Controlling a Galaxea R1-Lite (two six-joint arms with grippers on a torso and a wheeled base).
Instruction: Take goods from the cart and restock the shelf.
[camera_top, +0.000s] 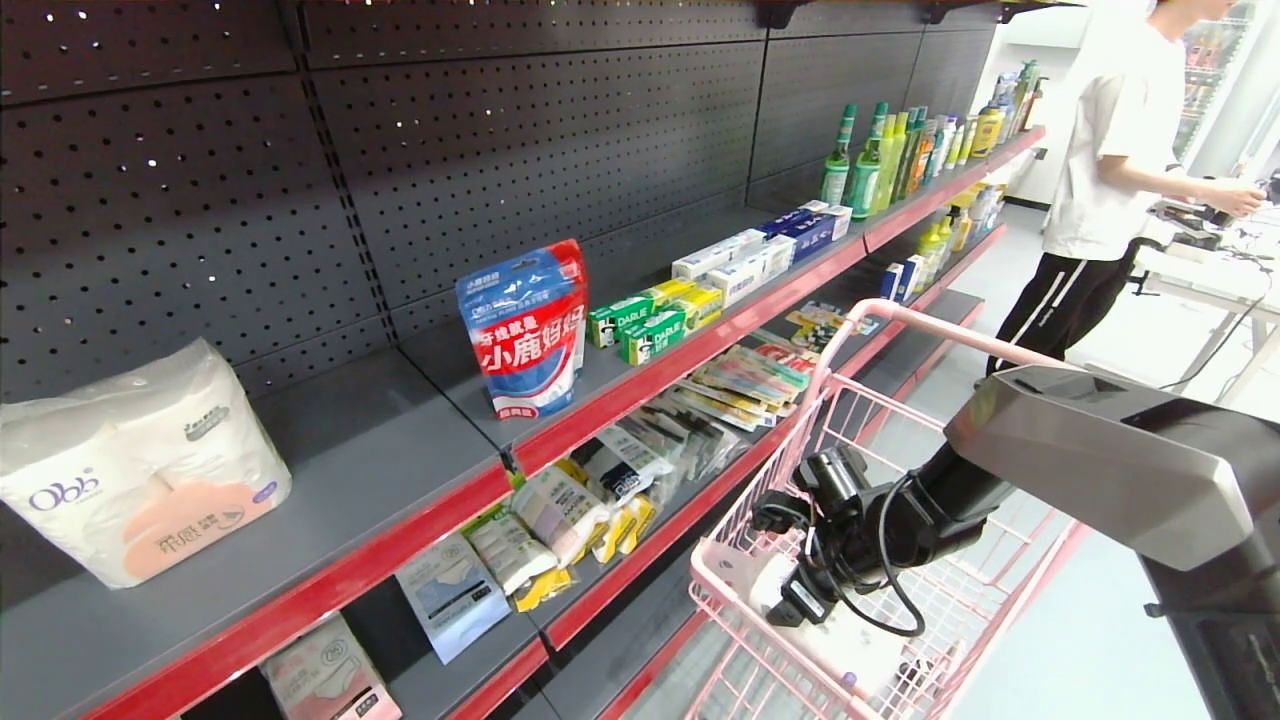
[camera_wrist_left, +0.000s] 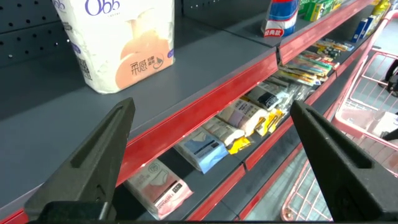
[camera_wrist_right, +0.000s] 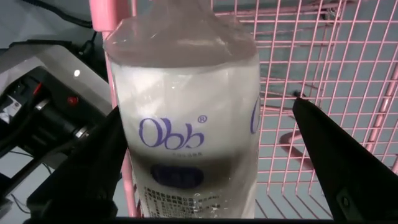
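A white toilet paper pack (camera_wrist_right: 186, 124) lies in the pink wire cart (camera_wrist_right: 329, 62). My right gripper (camera_wrist_right: 205, 109) is open around it, one finger on each side; the far finger stands clear of the wrap. In the head view the right gripper (camera_top: 800, 600) hangs inside the cart (camera_top: 860, 310) over the pack (camera_top: 850, 645). A matching toilet paper pack (camera_top: 140, 460) stands on the grey shelf (camera_top: 380, 440) at the left. My left gripper (camera_wrist_left: 211, 106) is open and holds nothing, in front of the shelf's red edge below that pack (camera_wrist_left: 118, 37).
A blue and red pouch (camera_top: 525, 330) stands mid-shelf, with toothpaste boxes (camera_top: 650, 320) and green bottles (camera_top: 870, 160) farther right. The lower shelf holds small packets (camera_top: 560, 510). Bare shelf lies between the pack and the pouch.
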